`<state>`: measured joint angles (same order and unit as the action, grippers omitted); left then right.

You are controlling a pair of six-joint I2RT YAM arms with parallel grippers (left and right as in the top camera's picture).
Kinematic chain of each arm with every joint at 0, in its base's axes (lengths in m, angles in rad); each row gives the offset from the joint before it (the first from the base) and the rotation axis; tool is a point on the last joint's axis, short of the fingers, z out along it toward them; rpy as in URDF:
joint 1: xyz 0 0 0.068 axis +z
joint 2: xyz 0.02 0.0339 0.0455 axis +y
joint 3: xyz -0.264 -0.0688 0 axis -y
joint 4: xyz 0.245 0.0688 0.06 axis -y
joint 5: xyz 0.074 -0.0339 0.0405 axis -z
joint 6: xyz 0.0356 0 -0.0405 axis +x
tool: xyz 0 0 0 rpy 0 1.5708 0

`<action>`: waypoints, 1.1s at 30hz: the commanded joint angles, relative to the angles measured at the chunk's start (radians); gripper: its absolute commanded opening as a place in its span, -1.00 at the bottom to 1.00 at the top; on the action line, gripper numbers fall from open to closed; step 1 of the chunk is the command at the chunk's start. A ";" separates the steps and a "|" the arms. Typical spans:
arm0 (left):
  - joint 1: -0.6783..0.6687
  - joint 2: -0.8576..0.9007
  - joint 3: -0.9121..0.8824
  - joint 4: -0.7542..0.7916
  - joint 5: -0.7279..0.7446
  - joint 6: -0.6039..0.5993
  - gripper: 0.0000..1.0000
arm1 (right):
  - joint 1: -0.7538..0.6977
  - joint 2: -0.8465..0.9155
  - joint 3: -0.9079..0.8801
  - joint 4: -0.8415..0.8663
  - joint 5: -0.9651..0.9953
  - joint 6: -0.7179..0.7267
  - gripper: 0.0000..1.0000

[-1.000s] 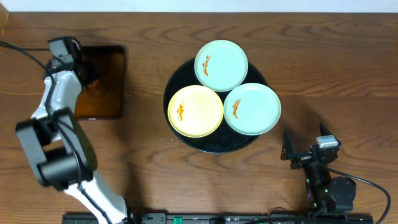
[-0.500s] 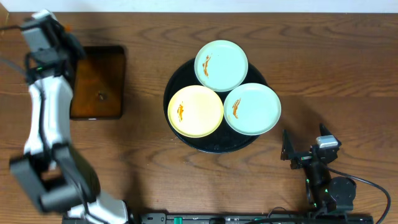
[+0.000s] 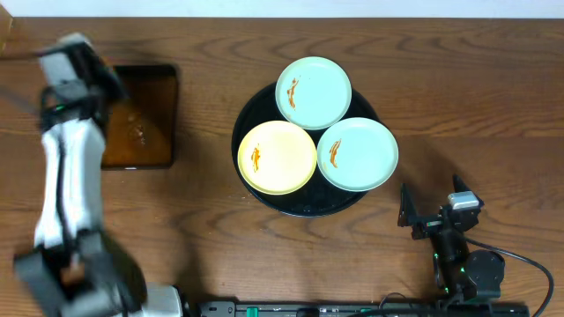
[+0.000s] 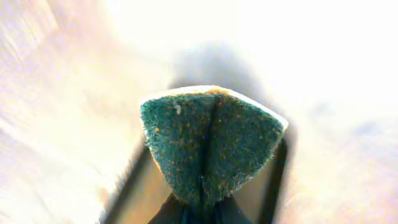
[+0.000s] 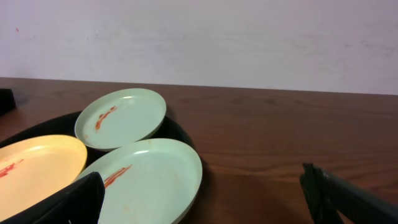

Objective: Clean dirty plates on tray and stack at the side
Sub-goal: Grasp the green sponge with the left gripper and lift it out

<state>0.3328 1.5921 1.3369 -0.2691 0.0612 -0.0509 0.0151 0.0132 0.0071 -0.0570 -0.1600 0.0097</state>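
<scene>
The left gripper (image 4: 200, 213), mostly cut off in a blurry view, pinches a folded green sponge (image 4: 211, 143). The right gripper (image 5: 202, 190), at 5 o'clock on the worktop (image 3: 458, 79), has its fingers spread wide and holds nothing. Three plates (image 3: 277, 158) sit on the tray (image 3: 304, 204).

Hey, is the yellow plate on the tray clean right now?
No, the yellow plate shows an orange-brown smear near its left edge as it sits on the tray.

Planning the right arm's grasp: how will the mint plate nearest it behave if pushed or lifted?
The mint plate looks thin, shallow and glossy, so it is probably light and apt to slide. It overhangs the tray rim, so pressing its outer edge could tip it.
</scene>
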 commanded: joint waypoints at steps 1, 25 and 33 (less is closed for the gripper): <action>0.003 -0.076 0.020 -0.011 0.014 0.013 -0.85 | -0.008 -0.002 -0.002 -0.004 0.002 -0.014 0.98; 0.009 -0.143 -0.019 0.006 0.066 0.047 -0.85 | -0.008 -0.002 -0.002 -0.004 0.002 -0.014 0.99; 0.009 0.047 -0.071 0.056 0.064 0.050 -0.85 | -0.008 -0.002 -0.002 -0.004 0.002 -0.014 0.98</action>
<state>0.3424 1.4593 1.3334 -0.2142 0.1181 -0.0181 0.0151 0.0128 0.0071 -0.0570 -0.1600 0.0093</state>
